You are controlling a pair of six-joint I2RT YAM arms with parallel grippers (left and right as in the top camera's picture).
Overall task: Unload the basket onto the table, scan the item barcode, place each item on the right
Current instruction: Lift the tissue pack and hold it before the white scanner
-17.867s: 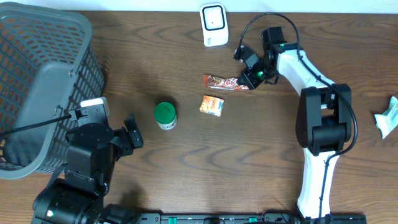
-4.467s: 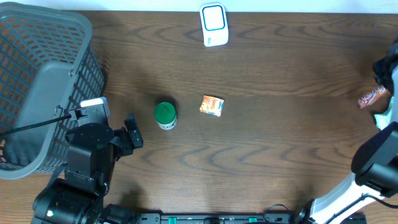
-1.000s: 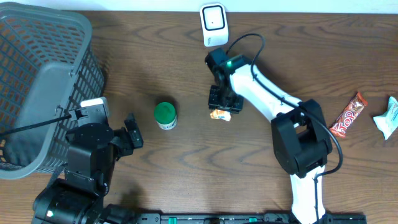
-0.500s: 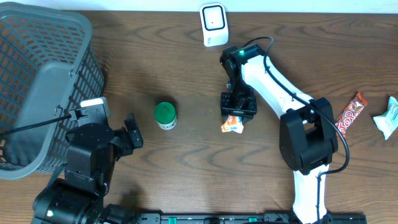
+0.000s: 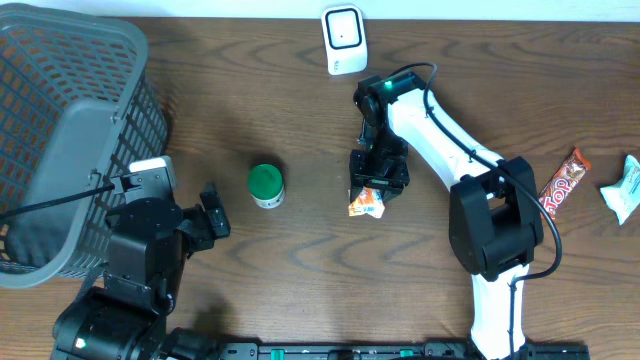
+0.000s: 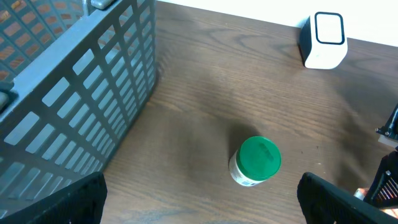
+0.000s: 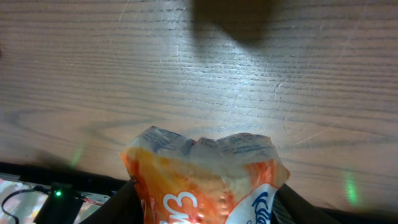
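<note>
Right gripper (image 5: 378, 180) is clamped on the orange snack packet (image 5: 366, 203), jaws pressed on its upper end. The packet hangs below them in mid-table, and its crimped edge fills the lower half of the right wrist view. That view shows bare wood grain past the packet (image 7: 205, 180), with a dark finger (image 7: 115, 208) at each bottom corner. The white right arm (image 5: 440, 120) arcs back over the table to its base at the near edge.

The white scanner (image 5: 343, 38) stands against the far edge, well apart from the packet, with clear wood between them. To the left sits the green-lidded jar (image 5: 266, 184), upright and alone, with open board on every side. To the right there is a wide stretch of bare table (image 5: 300, 270) until the chocolate bar (image 5: 562, 183) lying at an angle. A white wrapper (image 5: 628, 187) sits right at the frame's edge.

Left gripper (image 5: 214, 210) is spread wide with nothing between the fingers, parked near the front left. In its own camera the two fingertips (image 6: 74, 199) sit at the bottom corners, with the jar (image 6: 256, 160) ahead of them. The grey mesh basket (image 5: 140, 110) fills the left side, its wall (image 6: 93, 106) running close beside that arm and boxing it in there. The room lies forward and to the right.
</note>
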